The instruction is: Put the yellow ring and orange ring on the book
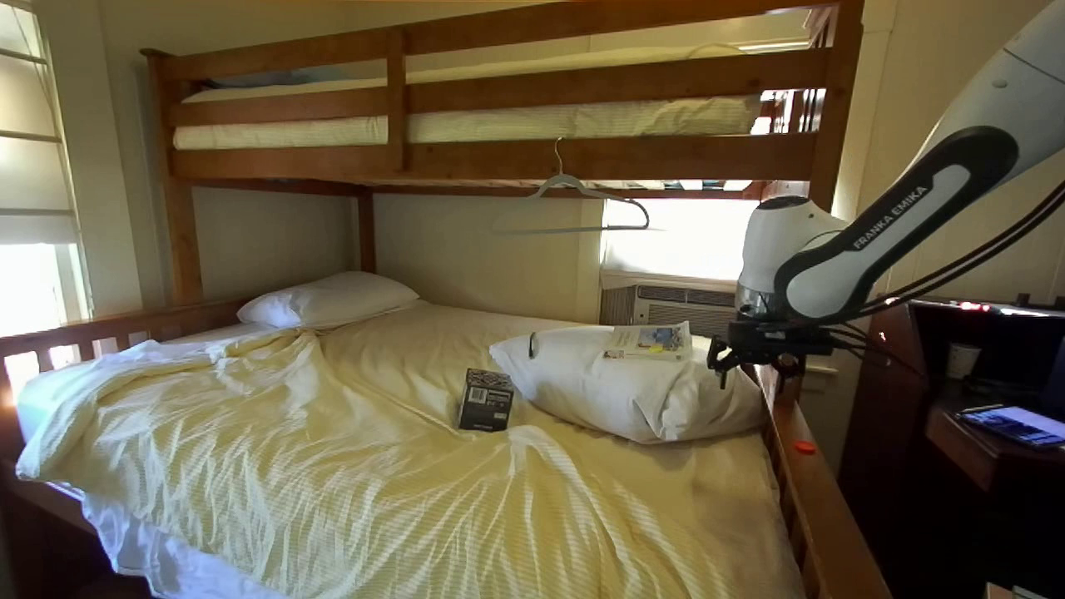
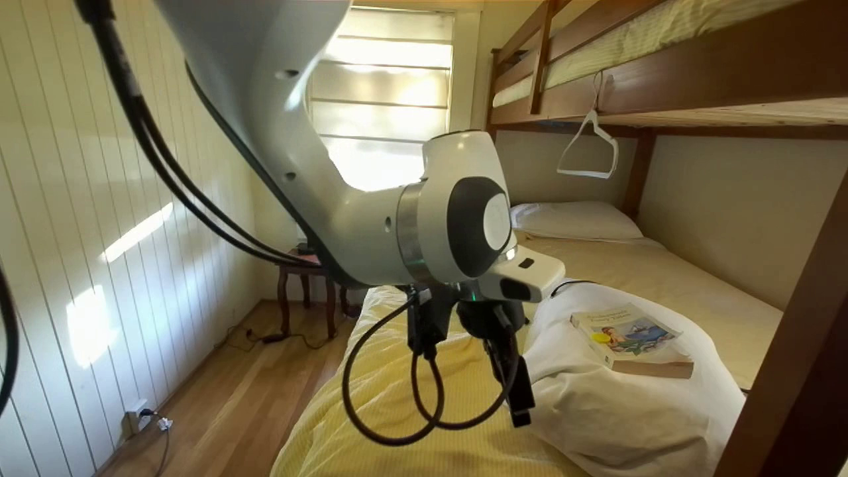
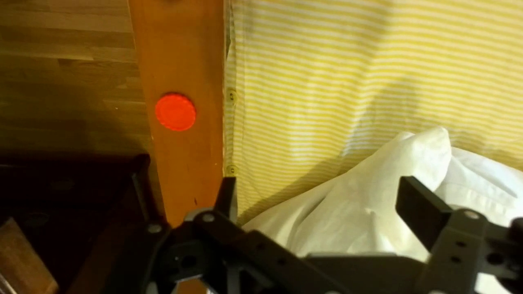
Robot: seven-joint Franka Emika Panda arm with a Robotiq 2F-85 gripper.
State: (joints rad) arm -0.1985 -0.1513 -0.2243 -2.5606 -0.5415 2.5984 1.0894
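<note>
The orange ring looks like a flat red-orange disc. It lies on the wooden bed rail in an exterior view [image 1: 804, 447] and at upper left in the wrist view [image 3: 175, 111]. The yellow ring, a small yellow disc, lies on the book's cover in both exterior views [image 1: 656, 349] [image 2: 601, 338]. The book [image 1: 672, 336] lies on a white pillow; its cover also shows in an exterior view [image 2: 642, 334]. My gripper [image 1: 753, 381] is open and empty above the pillow's end near the rail. In the wrist view its fingers [image 3: 316, 192] are wide apart, with the orange ring beyond them.
The white pillow [image 1: 599, 387] rests on the bed beside the wooden rail [image 1: 819, 507]. A dark box [image 1: 486, 401] stands on the yellow sheet. A hanger [image 1: 574, 200] hangs from the upper bunk. A dark desk with a tablet [image 1: 1019, 423] is beyond the rail.
</note>
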